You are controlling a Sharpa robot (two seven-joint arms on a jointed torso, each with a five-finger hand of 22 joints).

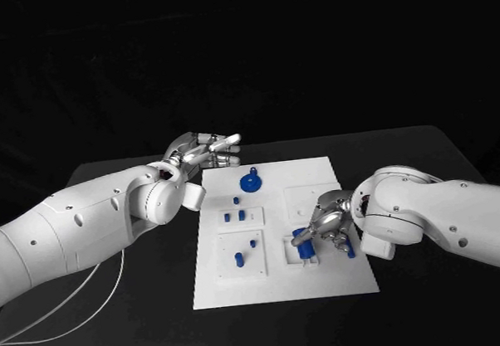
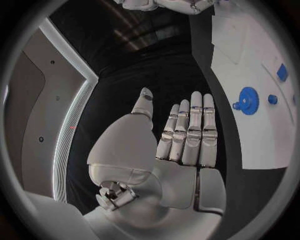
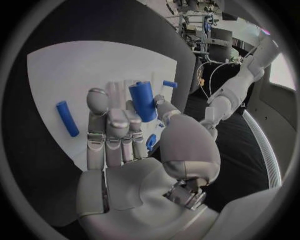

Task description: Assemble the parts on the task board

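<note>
In the head view, the white task board (image 1: 283, 232) lies in the middle of the black table (image 1: 441, 153). The left hand (image 1: 204, 153) hovers just past the board's far left corner, its fingers loosely apart with nothing between them. A blue gear (image 1: 250, 181) sits on the far part of the board, and small blue pegs (image 1: 240, 216) stand nearer, left of centre. The right hand (image 1: 329, 230) is down over the board's near right part, with blue pieces under its fingers.

In the left wrist view, the left hand (image 2: 175, 142) is flat and empty, its fingers (image 2: 190, 130) straight side by side above dark table. The board (image 2: 250, 75) lies beside it, carrying the gear (image 2: 248, 100).

In the right wrist view, the right hand (image 3: 134, 145) holds a blue cylinder (image 3: 144, 100) on its side between thumb and fingertips over the board (image 3: 75, 70). A second blue cylinder (image 3: 67, 118) lies flat on the board beside the hand, and a small blue peg (image 3: 169, 84) lies farther off.
</note>
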